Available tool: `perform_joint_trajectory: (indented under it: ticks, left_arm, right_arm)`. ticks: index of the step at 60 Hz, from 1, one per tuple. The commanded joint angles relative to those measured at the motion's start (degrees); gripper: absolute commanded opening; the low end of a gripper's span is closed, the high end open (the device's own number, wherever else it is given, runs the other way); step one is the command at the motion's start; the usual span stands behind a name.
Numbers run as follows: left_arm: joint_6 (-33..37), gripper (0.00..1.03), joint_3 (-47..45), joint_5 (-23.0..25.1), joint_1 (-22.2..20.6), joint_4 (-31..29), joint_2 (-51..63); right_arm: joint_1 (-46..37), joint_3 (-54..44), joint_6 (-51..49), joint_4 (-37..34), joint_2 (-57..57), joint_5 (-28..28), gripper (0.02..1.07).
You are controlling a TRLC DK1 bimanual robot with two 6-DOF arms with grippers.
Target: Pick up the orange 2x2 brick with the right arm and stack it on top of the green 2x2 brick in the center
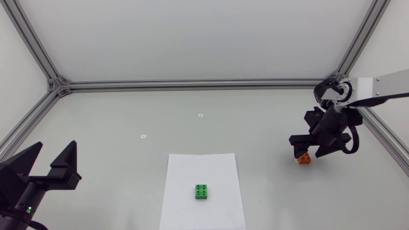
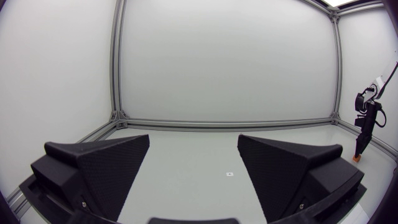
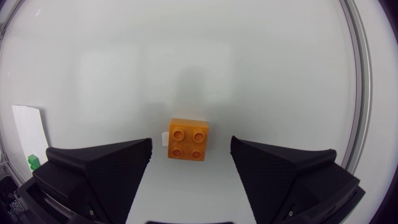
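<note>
Far left: left gripper (image 1: 56, 148), spread wide, clamped on nothing, touching nothing. Off to its right, white paper sheet (image 1: 201, 167), with green 2x2 brick (image 1: 202, 191) resting studs-up on it, well apart from both tools. Further right: right gripper (image 3: 191, 144), pointed down over table (image 1: 128, 115), fingers (image 3: 99, 168) parted wide, not closed on anything. Directly beneath and between those fingers, orange 2x2 brick (image 3: 188, 140), studs up, flat on the table, a gap on either side, touched by neither finger. Green brick far out beyond one finger's outer side.

orange brick (image 1: 305, 160) half hidden, under right claw (image 1: 307, 149)
</note>
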Motion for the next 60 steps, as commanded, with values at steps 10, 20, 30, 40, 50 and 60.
perform_joint_trajectory:
  ticks: [10,20,30,40,50,60]
  left_arm:
    - [0.8,0.99,-2.3,0.2,0.1,-0.8,-0.5]
    - [0.8,0.99,-2.3,0.2,0.1,-0.8,-0.5]
    - [0.8,0.99,-2.3,0.2,0.1,-0.8,-0.5]
    - [0.8,0.99,-2.3,0.2,0.1,-0.8,-0.5]
    - [0.8,0.99,-2.3,0.2,0.1,-0.8,-0.5]
    - [0.8,0.99,-2.3,0.2,0.1,-0.8,-0.5]
  right_arm:
    - [-0.1,-0.2,0.9,1.4,2.0,0.1,0.71]
    - [0.3,-0.5,1.1,2.0,2.6,-0.1,0.68]
    - [0.3,-0.7,1.1,2.4,2.6,-0.4,0.61]
    - [0.4,-1.2,1.2,2.4,2.2,-0.5,0.56]
    - [0.4,-1.6,1.2,2.3,2.1,-0.6,0.56]
    - [0.6,-2.2,1.2,2.4,2.0,-0.8,0.56]
